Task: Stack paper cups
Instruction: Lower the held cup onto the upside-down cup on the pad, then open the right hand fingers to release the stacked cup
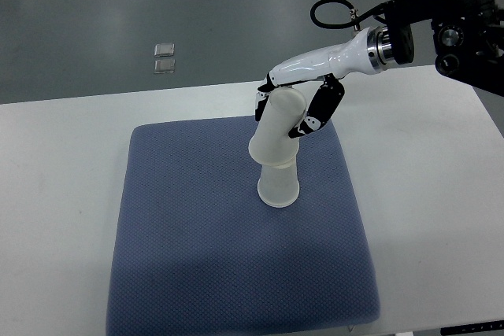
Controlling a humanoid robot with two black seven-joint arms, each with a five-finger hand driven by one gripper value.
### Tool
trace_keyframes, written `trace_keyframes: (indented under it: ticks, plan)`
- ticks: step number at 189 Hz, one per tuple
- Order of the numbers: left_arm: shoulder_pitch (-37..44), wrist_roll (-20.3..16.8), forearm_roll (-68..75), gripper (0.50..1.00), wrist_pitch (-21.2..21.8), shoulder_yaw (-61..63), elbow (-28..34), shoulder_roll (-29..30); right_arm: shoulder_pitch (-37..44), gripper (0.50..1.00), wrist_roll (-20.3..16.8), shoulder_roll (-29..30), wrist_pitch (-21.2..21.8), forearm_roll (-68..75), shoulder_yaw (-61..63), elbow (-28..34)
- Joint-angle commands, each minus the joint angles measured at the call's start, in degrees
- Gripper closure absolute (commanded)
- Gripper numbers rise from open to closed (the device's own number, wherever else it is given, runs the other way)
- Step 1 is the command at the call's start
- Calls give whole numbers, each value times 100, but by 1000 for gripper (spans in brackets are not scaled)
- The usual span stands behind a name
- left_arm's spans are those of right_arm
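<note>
A white paper cup (279, 185) stands upside down near the middle of the blue mat (197, 257). A second white paper cup (277, 127), also mouth down, hangs tilted right over it, its rim touching or just over the lower cup's top. My right hand (295, 108) comes in from the upper right and is shut on this upper cup, with black-tipped fingers (315, 112) wrapped around its side. The left arm does not show.
The mat lies on a white table (55, 179) whose far edge runs across the upper part of the view. Two small clear squares (164, 57) lie on the grey floor beyond the table. The right arm's dark joint (449, 21) hangs at the upper right.
</note>
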Motion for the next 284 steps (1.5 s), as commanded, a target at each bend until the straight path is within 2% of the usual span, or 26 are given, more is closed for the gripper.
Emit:
trace_keyframes:
  ticks: [1,15,140,208,216,225,235,240,252,271,284]
  plan:
    - [1,-2,0,500,-2,0,4,0,-62,981,-125,146,-17,-22,-26,-91]
    - [1,-2,0,500,7,0,-5,0,-88,979,-134,278,-8,-66,-79,-188]
    - [1,-2,0,500,-2,0,-5,0,-88,961,-125,216,80,-171,-175,-232]
    - [1,-2,0,500,-2,0,4,0,-167,920,-134,278,53,-171,-175,-232]
    - [1,7,0,500,-2,0,-5,0,-176,889,-134,287,27,-162,-175,-232]
    - [1,-2,0,500,-2,0,4,0,-255,824,-134,295,-8,-162,-175,-223]
    - [1,7,0,500,-2,0,4,0,-317,781,-134,295,-17,-162,-175,-232]
    - [1,-2,0,500,-2,0,-5,0,-343,728,-134,295,-17,-162,-175,-232]
    - [1,-2,0,500,7,0,-5,0,-387,638,-134,304,-61,-162,-167,-232]
    - [1,-2,0,500,-2,0,4,0,-475,579,-134,374,-184,-162,-158,-240]
    - [1,-2,0,500,-2,0,4,0,-475,576,-134,374,-210,-154,-140,-249]
